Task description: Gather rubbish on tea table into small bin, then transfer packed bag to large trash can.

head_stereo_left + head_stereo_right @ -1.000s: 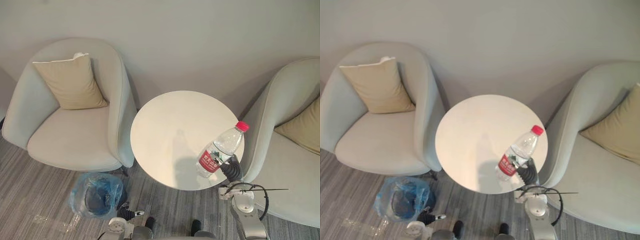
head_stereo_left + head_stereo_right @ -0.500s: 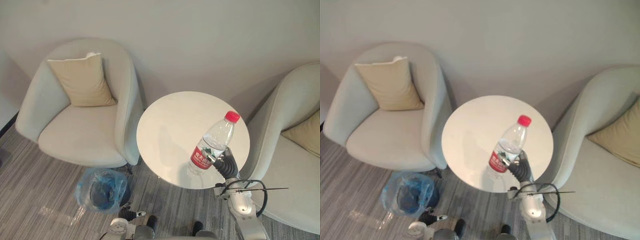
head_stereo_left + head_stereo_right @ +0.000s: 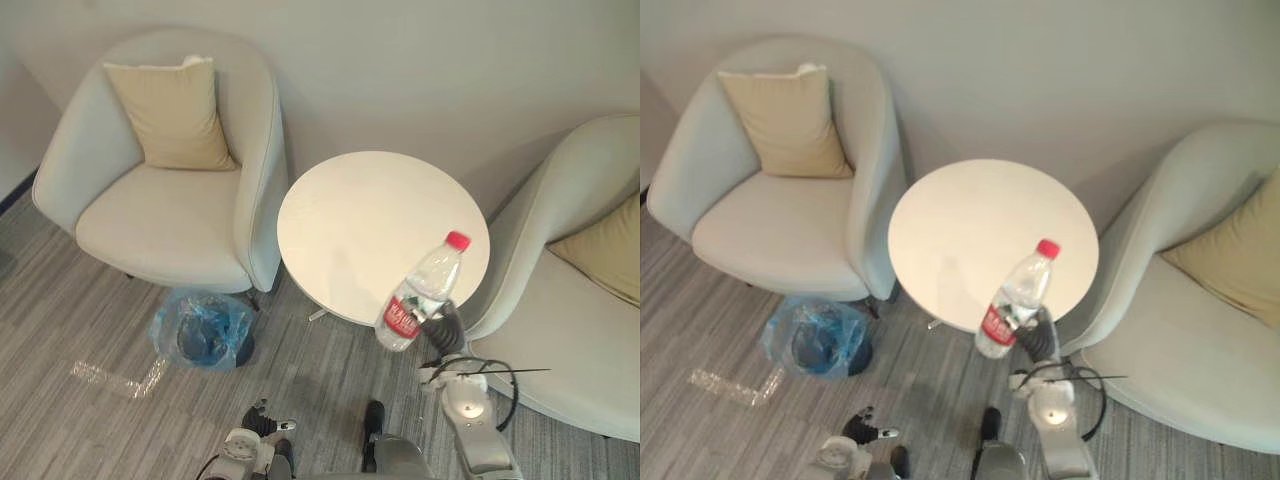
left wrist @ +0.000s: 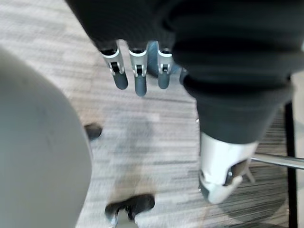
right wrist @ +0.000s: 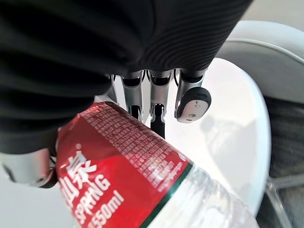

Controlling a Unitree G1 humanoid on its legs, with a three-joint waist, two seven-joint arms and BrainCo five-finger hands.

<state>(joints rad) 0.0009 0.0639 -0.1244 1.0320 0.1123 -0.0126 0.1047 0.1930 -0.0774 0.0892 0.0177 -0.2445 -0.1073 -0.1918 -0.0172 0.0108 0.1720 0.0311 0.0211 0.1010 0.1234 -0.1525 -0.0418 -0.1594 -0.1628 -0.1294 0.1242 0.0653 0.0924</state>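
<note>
Fingers (image 5: 192,102) of right hand (image 3: 447,325) curled round clear plastic bottle (image 3: 420,295), grip at red label. Bottle tilted, pink cap up, held in air at near right edge of round white tea table (image 3: 360,210); base past rim, over grey carpet (image 3: 80,320). Left hand (image 4: 137,76) low over carpet, fingers straight and relaxed, holding nothing. Small bin (image 3: 205,330) with blue bag on floor, just before left armchair (image 3: 150,215), near table. Beige cushion (image 3: 170,115) on that chair; second armchair (image 3: 570,330) right of table.
</note>
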